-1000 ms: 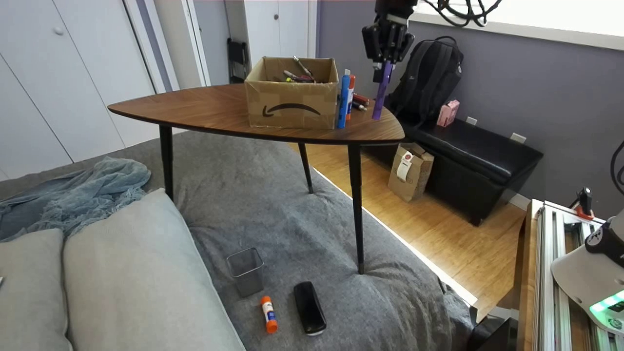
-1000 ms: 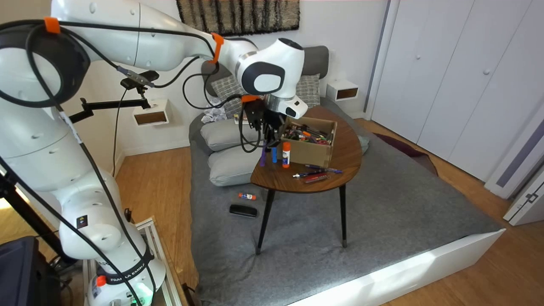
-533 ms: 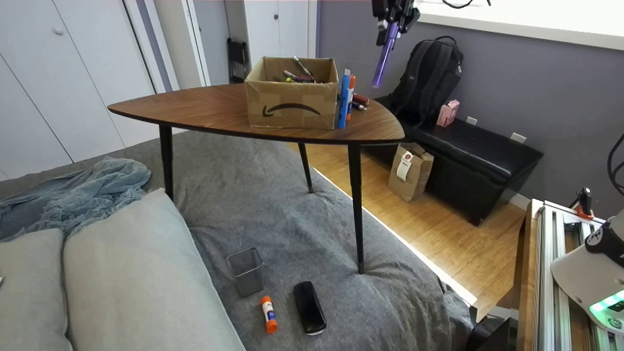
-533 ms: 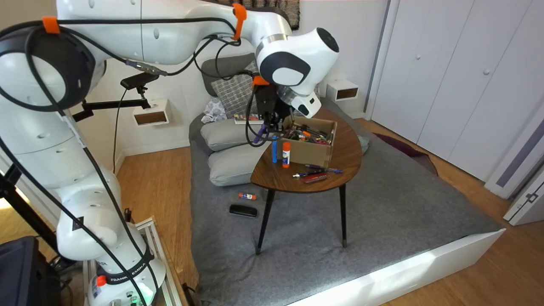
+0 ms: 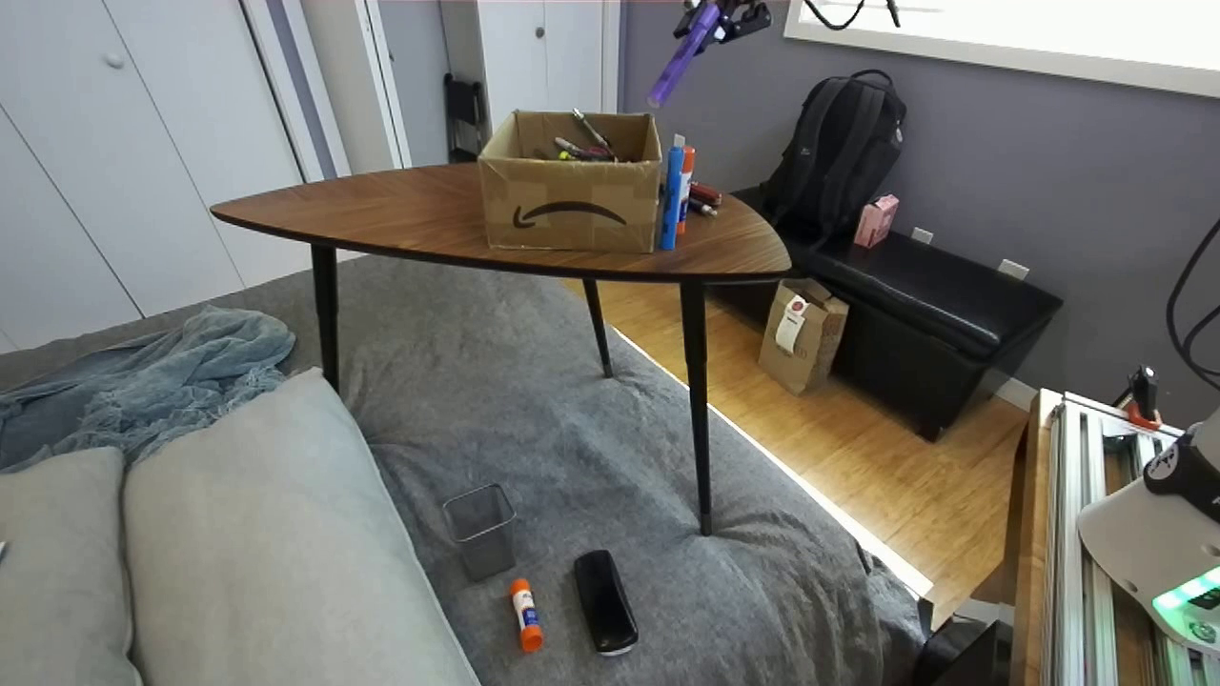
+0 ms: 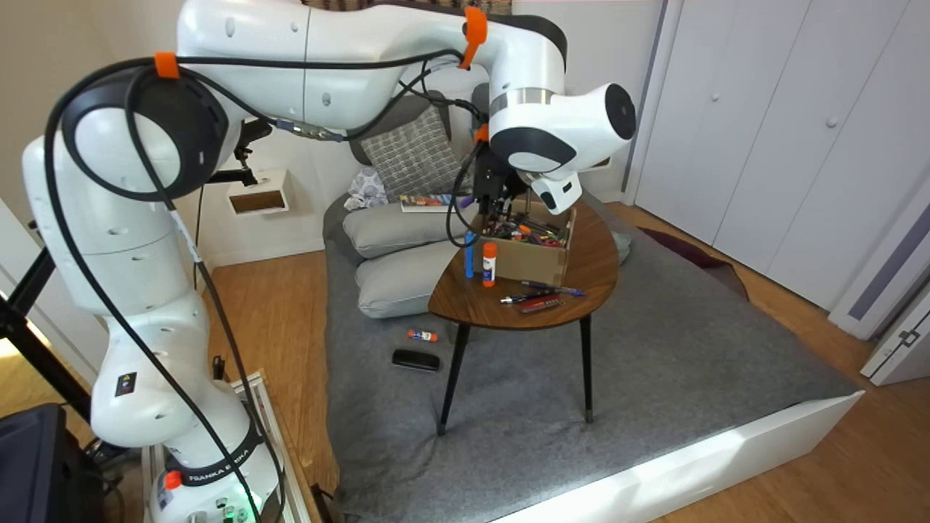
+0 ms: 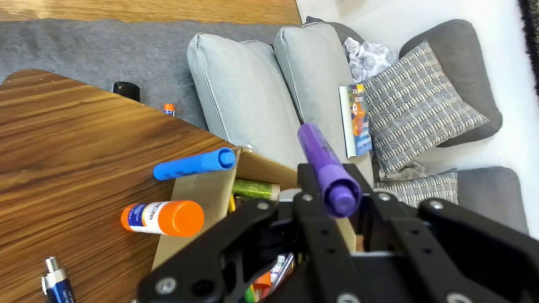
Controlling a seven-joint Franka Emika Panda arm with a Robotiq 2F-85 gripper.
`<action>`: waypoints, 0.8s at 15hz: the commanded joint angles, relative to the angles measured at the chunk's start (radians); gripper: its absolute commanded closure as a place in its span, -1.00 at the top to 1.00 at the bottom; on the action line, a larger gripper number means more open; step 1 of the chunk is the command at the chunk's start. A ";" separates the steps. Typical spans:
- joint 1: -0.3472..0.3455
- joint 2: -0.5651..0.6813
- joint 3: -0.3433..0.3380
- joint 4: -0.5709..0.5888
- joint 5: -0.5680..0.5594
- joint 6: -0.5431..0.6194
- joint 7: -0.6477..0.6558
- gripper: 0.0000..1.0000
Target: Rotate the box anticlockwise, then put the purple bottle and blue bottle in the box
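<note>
The black robot gripper (image 7: 332, 170) is pinching the slim purple plastic bottle (image 5: 679, 67) near its top. The bottle leans, and its low end looks higher than the rim of the open brown cardboard box (image 5: 572, 205). I think it is up there so it won't bump the box's wall, and held by the top so it can drop in. I can't tell if it is over the opening. The box sits by the edge of the brown wooden tabletop (image 5: 381, 214) that faces the light grey pillows (image 7: 248, 88). The slim bright blue bottle (image 6: 468, 263) stands straight up just beside the box, toward a rounded corner, maybe so it is easy to grab next. One second ago the purple bottle was low and straighter, out near that corner. Now it is high, tipped and closer to the box. The box and the blue bottle have not moved.
</note>
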 commanded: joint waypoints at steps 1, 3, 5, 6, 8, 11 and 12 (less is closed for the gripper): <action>-0.008 0.106 0.014 0.113 0.083 0.017 0.049 -0.90; -0.007 0.154 0.021 0.155 0.101 0.036 0.065 -0.90; -0.006 0.202 0.030 0.201 0.104 0.044 0.081 -0.90; -0.005 0.221 0.034 0.220 0.102 0.048 0.089 -0.90; -0.003 0.258 0.042 0.261 0.091 0.054 0.103 -0.90; 0.000 0.295 0.053 0.308 0.074 0.066 0.113 -0.09; 0.002 0.300 0.055 0.320 0.066 0.071 0.116 0.01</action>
